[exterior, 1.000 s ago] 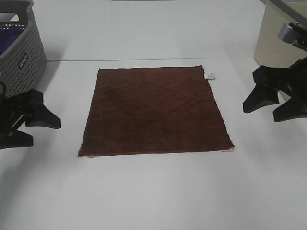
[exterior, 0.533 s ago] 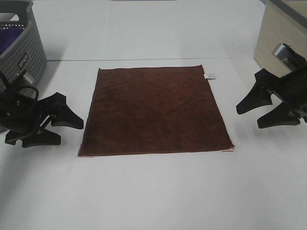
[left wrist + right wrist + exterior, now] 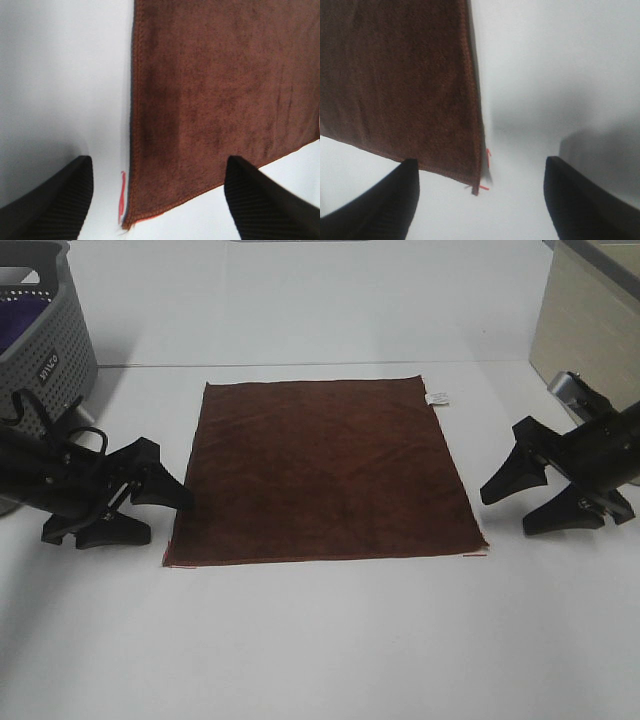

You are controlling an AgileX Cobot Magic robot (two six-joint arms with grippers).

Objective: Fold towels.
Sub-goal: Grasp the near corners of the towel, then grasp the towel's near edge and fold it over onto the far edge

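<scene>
The dark reddish-brown towel lies flat and spread out as a square on the white table, with a small white tag at its far right corner. My left gripper is open, just left of the towel's near left corner. My right gripper is open, a little right of the near right corner. Neither touches the cloth. Both wrist views show the towel between wide-apart jaws.
A grey perforated basket holding a purple cloth stands at the far left. A beige box stands at the far right. Short red marks sit on the table by the towel's near corners.
Both grippers have moved inward and toward the towel's near corners, the left one rightward, the right one leftward and nearer. The towel has not moved.
</scene>
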